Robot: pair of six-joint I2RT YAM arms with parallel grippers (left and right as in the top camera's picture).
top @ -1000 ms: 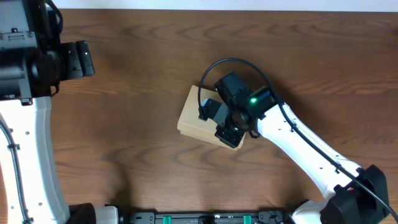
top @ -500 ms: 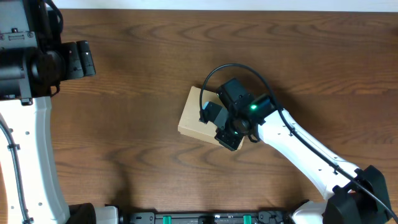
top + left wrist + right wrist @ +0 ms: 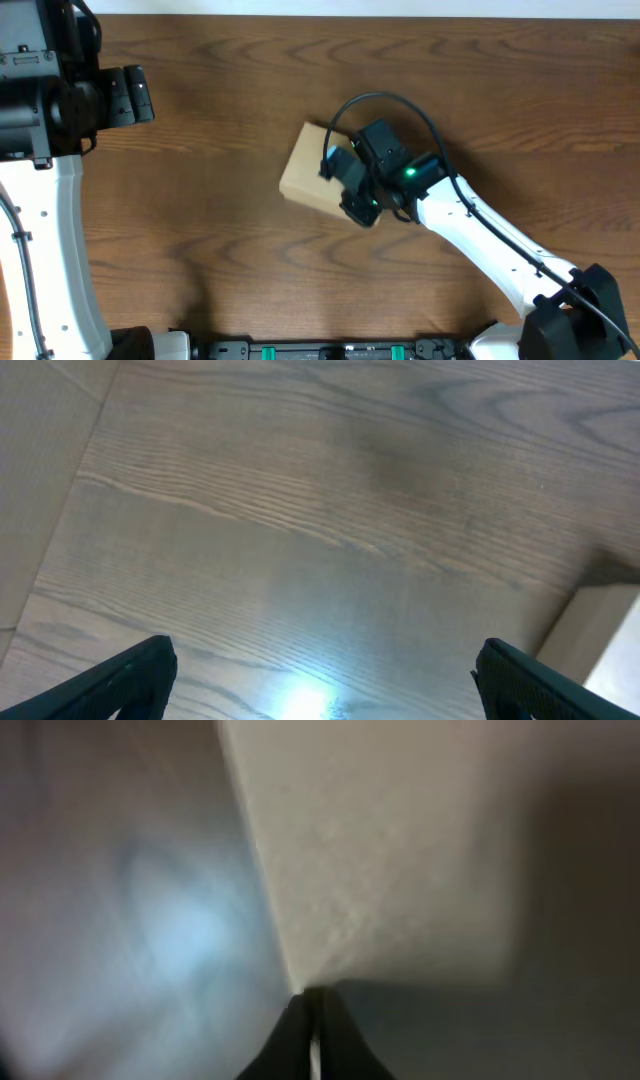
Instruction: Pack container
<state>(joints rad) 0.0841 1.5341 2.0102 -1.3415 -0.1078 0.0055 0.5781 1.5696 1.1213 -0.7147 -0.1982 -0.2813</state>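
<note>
The container [image 3: 312,170], a plain tan cardboard box, lies closed near the table's middle, turned at an angle. My right gripper [image 3: 360,195] is shut, with its fingertips against the box's lower right edge. In the right wrist view, which is blurred, the closed fingertips [image 3: 312,1010] touch a corner of the tan box [image 3: 380,850]. My left gripper [image 3: 135,95] is open and empty at the far left, well away from the box. Its fingers frame bare wood in the left wrist view [image 3: 320,680], where a tan box corner [image 3: 605,630] shows at the right edge.
The dark wooden table [image 3: 200,220] fills the view. The right arm's white links [image 3: 500,255] run from the lower right to the box. The left arm's white column [image 3: 50,240] stands along the left edge. A pale strip [image 3: 350,8] lies beyond the table's far edge.
The right gripper has moved up and to the left, and the box has slid and turned with it toward the upper left. The left arm has not moved.
</note>
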